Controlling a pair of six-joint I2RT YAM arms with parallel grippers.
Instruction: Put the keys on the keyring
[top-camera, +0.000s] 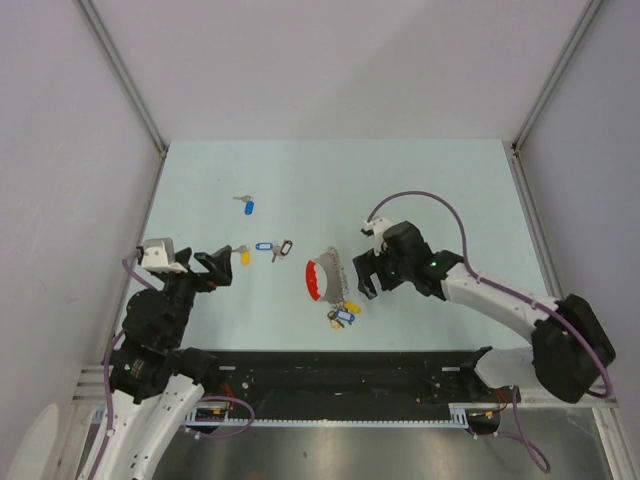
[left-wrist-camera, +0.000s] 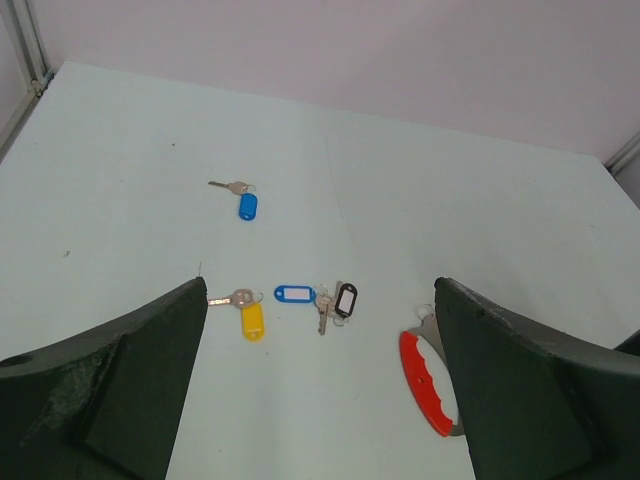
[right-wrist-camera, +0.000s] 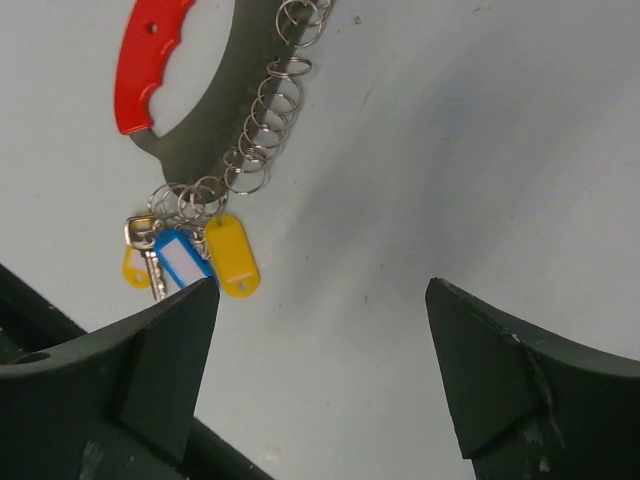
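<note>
The keyring (top-camera: 318, 278), a large silver ring with a thick red arc, lies mid-table; it also shows in the left wrist view (left-wrist-camera: 425, 385) and the right wrist view (right-wrist-camera: 150, 60). Several small split rings line its metal edge. A cluster of yellow- and blue-tagged keys (top-camera: 342, 315) (right-wrist-camera: 232, 255) hangs at its near end. Loose on the table are a blue-tagged key (top-camera: 247, 205) (left-wrist-camera: 247, 205), a yellow-tagged key (top-camera: 243, 256) (left-wrist-camera: 252, 320) and a blue tag with a key (top-camera: 265, 246) (left-wrist-camera: 295, 294). My left gripper (top-camera: 222, 268) (left-wrist-camera: 320, 300) is open and empty, just left of the yellow key. My right gripper (top-camera: 362, 278) (right-wrist-camera: 322, 290) is open and empty, right of the keyring.
A small black-rimmed oval tag (top-camera: 284, 247) (left-wrist-camera: 346, 299) lies against the blue tag's key. A black rail (top-camera: 340, 375) runs along the table's near edge. Grey walls with metal posts (top-camera: 120, 70) enclose the table on three sides.
</note>
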